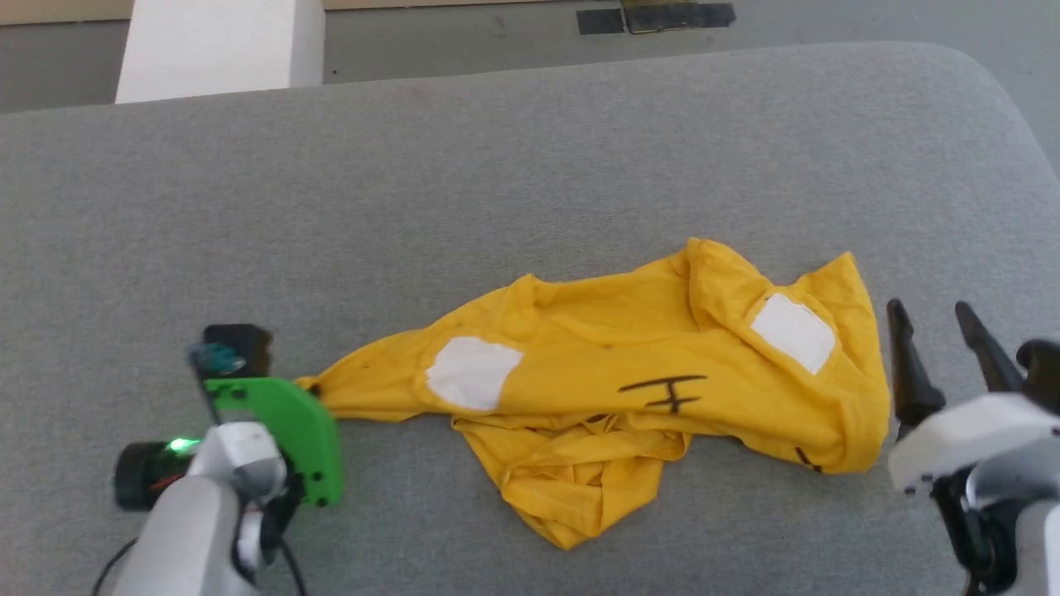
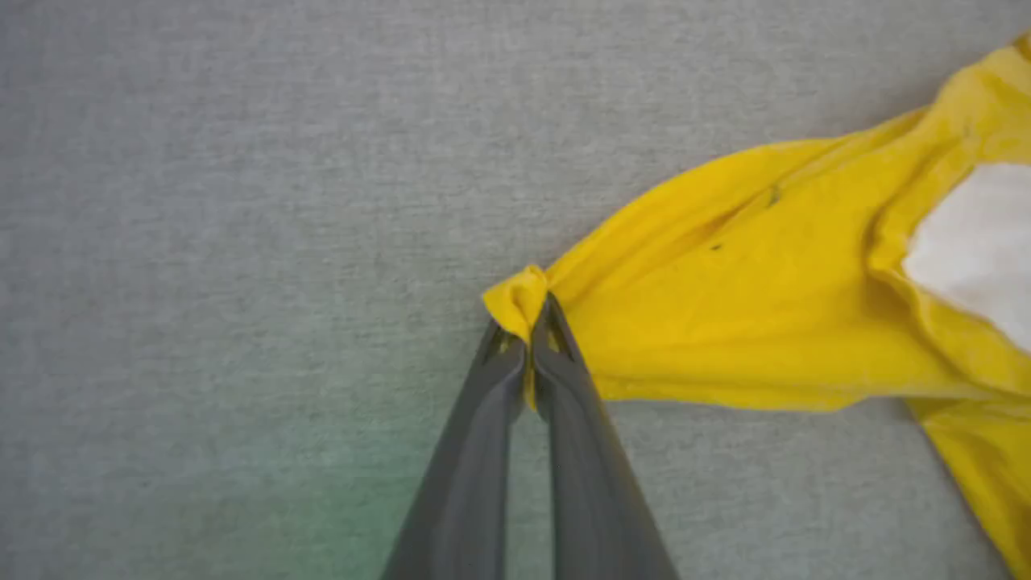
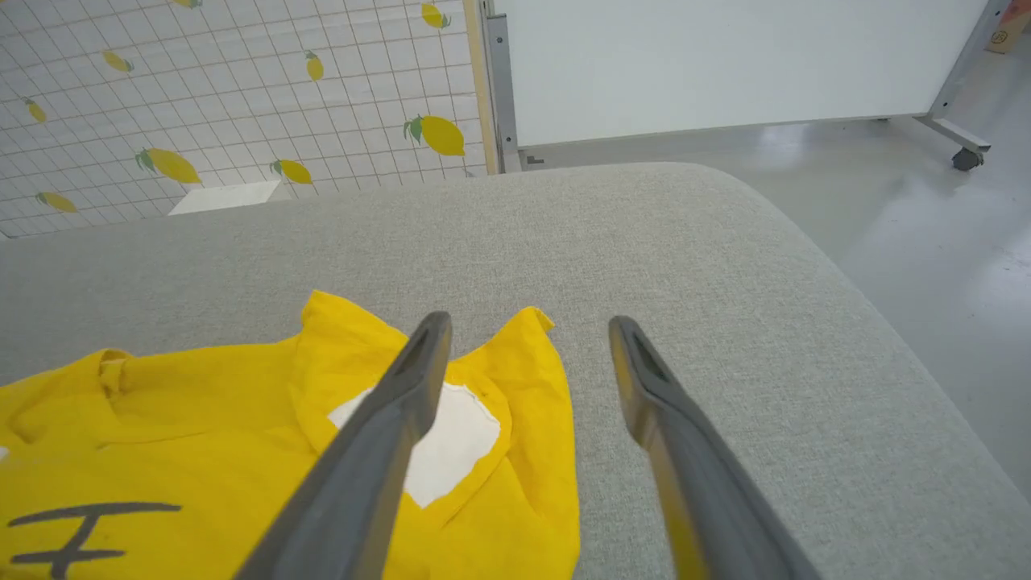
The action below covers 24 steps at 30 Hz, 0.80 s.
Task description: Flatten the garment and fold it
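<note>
The left tool (image 2: 532, 321) is pinched shut on a gathered corner of the garment (image 1: 613, 356), one crumpled bright yellow cotton T-shirt lying toward the near side of the grey fabric-covered bench (image 1: 530, 165); the right tool (image 1: 929, 310) stands wide open and empty, just beside the shirt's opposite end; two white patches (image 1: 472, 372) and one black striped mark (image 1: 667, 391) face up; folds bunch under the shirt's middle; beyond the bench stand one white block (image 1: 219, 45), dark floor patches (image 1: 654, 16), a lemon-printed grid sheet (image 3: 242, 80) and a white wheeled panel (image 3: 725, 64).
</note>
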Available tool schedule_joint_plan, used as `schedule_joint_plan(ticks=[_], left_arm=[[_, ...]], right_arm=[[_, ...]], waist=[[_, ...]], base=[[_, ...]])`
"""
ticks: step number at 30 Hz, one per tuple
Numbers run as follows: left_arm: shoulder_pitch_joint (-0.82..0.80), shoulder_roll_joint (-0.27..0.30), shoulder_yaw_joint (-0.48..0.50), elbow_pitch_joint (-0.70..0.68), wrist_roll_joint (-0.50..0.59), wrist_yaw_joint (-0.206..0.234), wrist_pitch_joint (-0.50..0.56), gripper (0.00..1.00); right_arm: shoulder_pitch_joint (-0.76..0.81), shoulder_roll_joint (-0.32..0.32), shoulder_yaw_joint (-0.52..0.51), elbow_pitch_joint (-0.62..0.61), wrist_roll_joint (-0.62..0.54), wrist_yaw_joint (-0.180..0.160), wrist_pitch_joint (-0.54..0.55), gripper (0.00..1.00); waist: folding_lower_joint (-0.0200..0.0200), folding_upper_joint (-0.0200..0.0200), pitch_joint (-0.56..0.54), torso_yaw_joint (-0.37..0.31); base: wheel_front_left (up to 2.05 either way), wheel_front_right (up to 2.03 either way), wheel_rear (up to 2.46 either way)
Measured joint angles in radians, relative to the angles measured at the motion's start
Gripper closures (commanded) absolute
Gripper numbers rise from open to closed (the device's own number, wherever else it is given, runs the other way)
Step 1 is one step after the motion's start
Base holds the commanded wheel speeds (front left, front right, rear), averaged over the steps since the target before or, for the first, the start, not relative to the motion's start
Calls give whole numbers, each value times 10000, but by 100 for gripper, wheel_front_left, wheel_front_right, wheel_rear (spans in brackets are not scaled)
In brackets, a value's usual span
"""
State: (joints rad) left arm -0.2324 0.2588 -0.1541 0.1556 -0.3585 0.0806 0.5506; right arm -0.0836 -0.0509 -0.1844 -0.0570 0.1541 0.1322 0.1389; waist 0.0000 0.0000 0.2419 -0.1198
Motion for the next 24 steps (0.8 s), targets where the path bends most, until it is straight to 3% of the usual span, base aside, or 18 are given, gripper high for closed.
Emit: schedule_joint_plan(ticks=[6,9,10,14,20,21,22,23,24], left_arm=[[604,374,564,-418,-130,278,-130,100],[685,387,587,-489,-291,278,-155,100],[680,359,529,-529,-382,278,-171,100],[628,245,428,-589,-405,272,-263,100],[418,182,267,-652,-466,215,-347,100],[382,178,232,-639,-466,163,-345,100],[352,180,192,-635,-466,119,-345,100],[324,209,119,-639,-460,25,-366,100],[184,384,-50,-675,-462,-403,-418,100]], right_arm=[[-1698,-299,-708,1687,-257,0,932,0],[-2318,-389,-871,2750,-242,0,1747,0],[-3010,-573,-1085,3712,-267,0,2512,0],[-3872,-715,-1348,4650,-502,-2,3319,0],[-4760,-757,-1680,5730,-1154,-2,5442,1],[-4914,-796,-1674,5760,-1197,-2,5848,54],[-5052,-830,-1647,5766,-1198,-2,6276,80],[-5156,-892,-1553,5730,-1200,-2,6633,100],[-5251,-945,-1248,5478,-1210,-2,7181,100]], waist=[[0,0,13,441],[0,0,58,687],[1,0,146,929],[1,0,368,1176],[1,0,730,1433],[1,0,775,1468],[1,0,817,1495],[1,0,853,1515],[1,0,901,1505]], base=[[0,0,0],[0,0,0],[0,0,0],[0,0,0],[0,0,0],[0,0,0],[0,0,0],[0,0,0],[0,0,0]])
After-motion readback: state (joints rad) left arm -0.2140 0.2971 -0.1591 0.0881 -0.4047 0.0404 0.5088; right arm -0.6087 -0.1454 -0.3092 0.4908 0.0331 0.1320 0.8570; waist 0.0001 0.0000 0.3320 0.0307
